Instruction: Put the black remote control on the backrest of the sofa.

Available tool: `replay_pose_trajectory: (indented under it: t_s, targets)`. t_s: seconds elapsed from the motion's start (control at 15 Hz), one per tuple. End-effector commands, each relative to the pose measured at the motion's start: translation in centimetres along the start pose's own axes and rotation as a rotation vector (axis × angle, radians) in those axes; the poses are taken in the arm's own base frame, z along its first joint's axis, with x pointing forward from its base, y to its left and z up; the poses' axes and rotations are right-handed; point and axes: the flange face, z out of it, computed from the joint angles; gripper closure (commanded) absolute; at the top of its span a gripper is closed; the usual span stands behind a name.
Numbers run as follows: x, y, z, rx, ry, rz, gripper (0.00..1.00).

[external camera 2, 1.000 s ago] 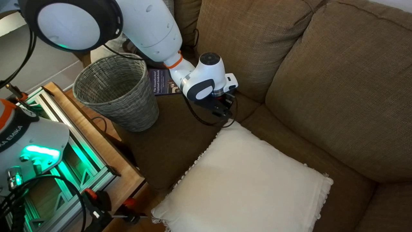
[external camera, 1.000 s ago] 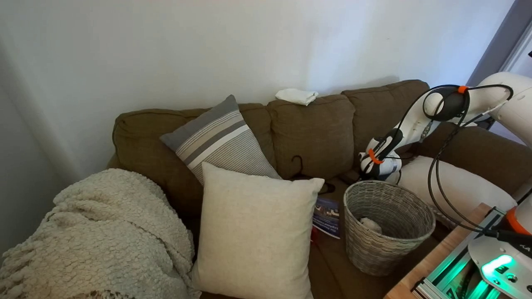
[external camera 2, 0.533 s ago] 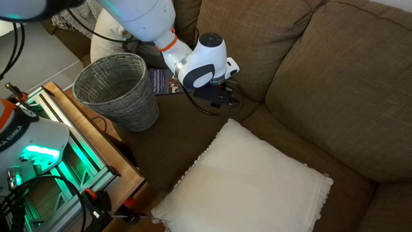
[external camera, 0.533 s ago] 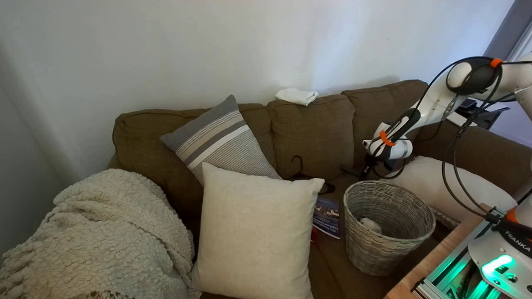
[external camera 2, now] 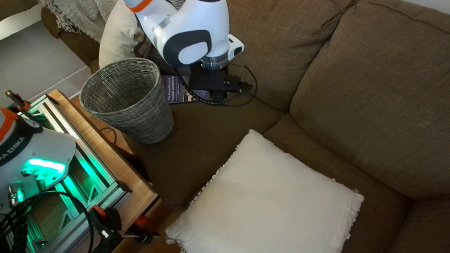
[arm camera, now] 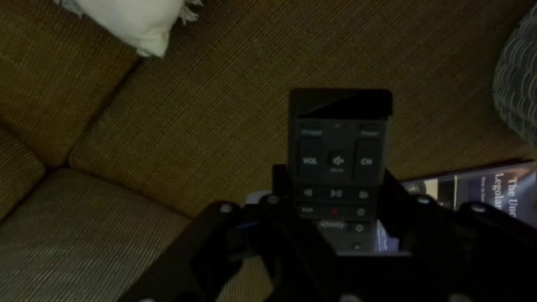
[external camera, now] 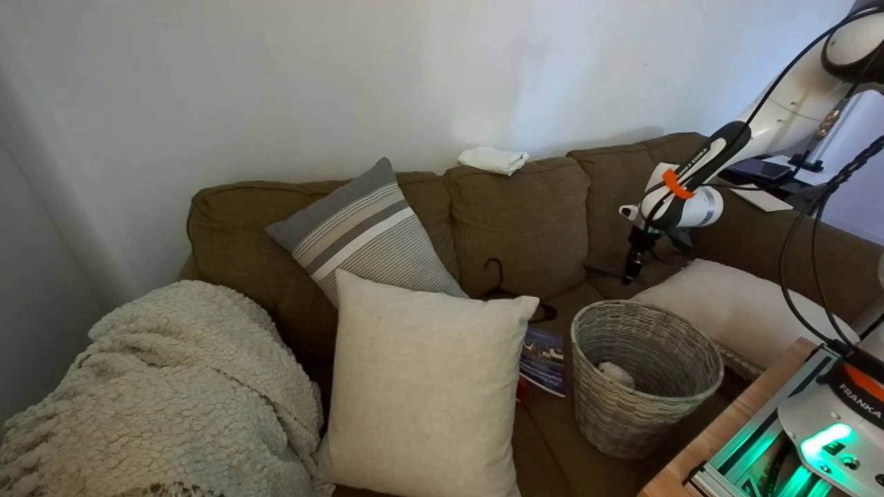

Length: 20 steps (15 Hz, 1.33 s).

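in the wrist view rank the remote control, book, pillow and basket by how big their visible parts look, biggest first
1. Black remote control, likely helped by nearness
2. Legoland book, partly hidden
3. White fringed pillow and wicker basket: both cut off by the frame, too alike to rank

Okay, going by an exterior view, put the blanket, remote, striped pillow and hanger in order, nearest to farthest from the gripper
From the gripper in an exterior view, sides as pictured:
1. Remote: in its grip, sticking out left.
2. Hanger: left, partly hidden.
3. Striped pillow: farther left, in front of the backrest.
4. Blanket: farthest left, lower corner.
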Motion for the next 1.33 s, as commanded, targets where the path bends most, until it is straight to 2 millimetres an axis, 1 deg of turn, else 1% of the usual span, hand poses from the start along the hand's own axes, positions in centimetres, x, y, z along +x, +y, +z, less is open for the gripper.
replay_pose_trajectory:
  t_s: [0.0, 0.13, 0.27, 0.33, 0.4, 0.47, 0.53, 0.6, 0.67, 0.73, 0.8, 0.87, 0.93, 1.07, 1.13, 1.27]
  targets:
    - [1.5, -0.4, -7.9, -0.117, 0.098, 0.067, 0.74]
    - [4.4, 1.3, -12.5, -0.179, 0.155, 0.154, 0.74]
    - [6.8, 3.2, -16.5, -0.236, 0.205, 0.249, 0.74]
    - [8.1, 4.6, -18.1, -0.255, 0.225, 0.3, 0.74]
    - [9.0, 5.6, -19.6, -0.274, 0.236, 0.352, 0.74]
    - [9.5, 6.5, -20.3, -0.297, 0.244, 0.378, 0.74]
    - [9.6, 7.0, -19.1, -0.329, 0.24, 0.347, 0.74]
    - [9.4, 5.3, -20.5, -0.304, 0.25, 0.322, 0.49]
    - [9.7, 5.9, -20.7, -0.316, 0.253, 0.331, 0.49]
    - [9.8, 6.2, -20.3, -0.317, 0.248, 0.334, 0.49]
    - [9.7, 6.4, -19.7, -0.314, 0.243, 0.336, 0.74]
    - [9.7, 5.9, -18.4, -0.269, 0.22, 0.398, 0.74]
    - [10.5, 6.0, -18.1, -0.274, 0.223, 0.468, 0.74]
    - [12.2, 6.5, -18.7, -0.29, 0.244, 0.55, 0.74]
    - [13.2, 7.1, -19.3, -0.306, 0.246, 0.591, 0.74]
    - [15.8, 8.5, -20.4, -0.307, 0.237, 0.629, 0.74]
